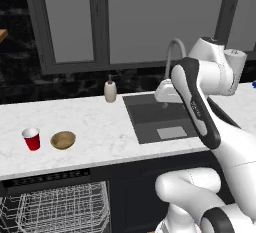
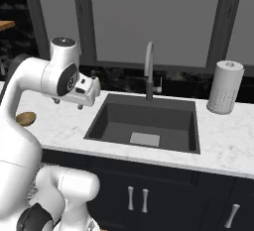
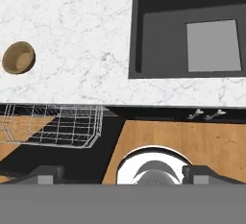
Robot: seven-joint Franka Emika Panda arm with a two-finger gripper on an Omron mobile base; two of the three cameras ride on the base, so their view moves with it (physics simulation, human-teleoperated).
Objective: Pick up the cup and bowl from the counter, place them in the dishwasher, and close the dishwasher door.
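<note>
Approach should carry the gripper, jaws spread wide and empty above the floor in front of the white marble-patterned counter beside the sink, leftward to the small red tapered plastic cup, seemingly upright near the shallow tan-brown bowl, descending straight.

arm: glossy white rounded shells, dark grey-black joint bands
wrist cap: dark disc on white cylinder
finger tips: small, dark grey, blocky
base housing: white, bulbous
</note>
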